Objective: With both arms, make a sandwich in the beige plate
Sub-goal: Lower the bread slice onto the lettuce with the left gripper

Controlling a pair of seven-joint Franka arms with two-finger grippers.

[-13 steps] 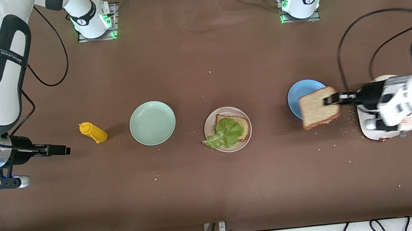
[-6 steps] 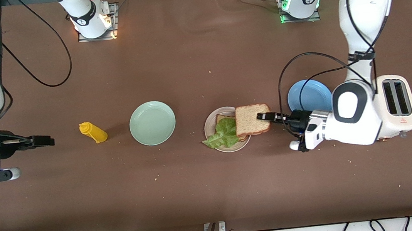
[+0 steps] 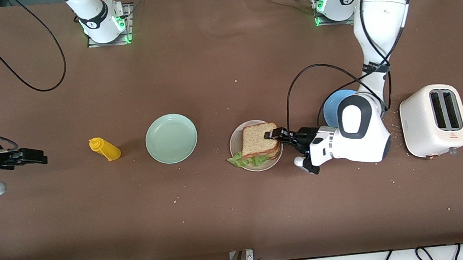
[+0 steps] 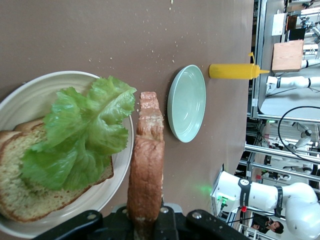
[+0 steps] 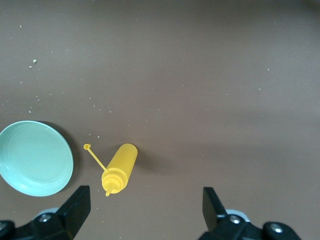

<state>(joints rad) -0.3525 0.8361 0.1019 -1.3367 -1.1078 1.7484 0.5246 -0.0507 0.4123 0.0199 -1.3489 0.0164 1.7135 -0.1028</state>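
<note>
Front view: our left gripper (image 3: 274, 134) clamps the top bread slice (image 3: 258, 139) over the lettuce (image 3: 249, 160) on the beige plate (image 3: 278, 153); releasing off-centre could tip it. Our right gripper (image 3: 33, 156) waits wide open near the table's edge.

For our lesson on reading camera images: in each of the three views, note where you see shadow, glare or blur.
Front view: even light, a soft shadow beside the mustard bottle, green glow at both arm bases. Left wrist view: the bread slice in the left gripper sits close and slightly soft; the lettuce is crisp. Right wrist view: the open right gripper is sharp; the bottle casts a faint shadow.
</note>
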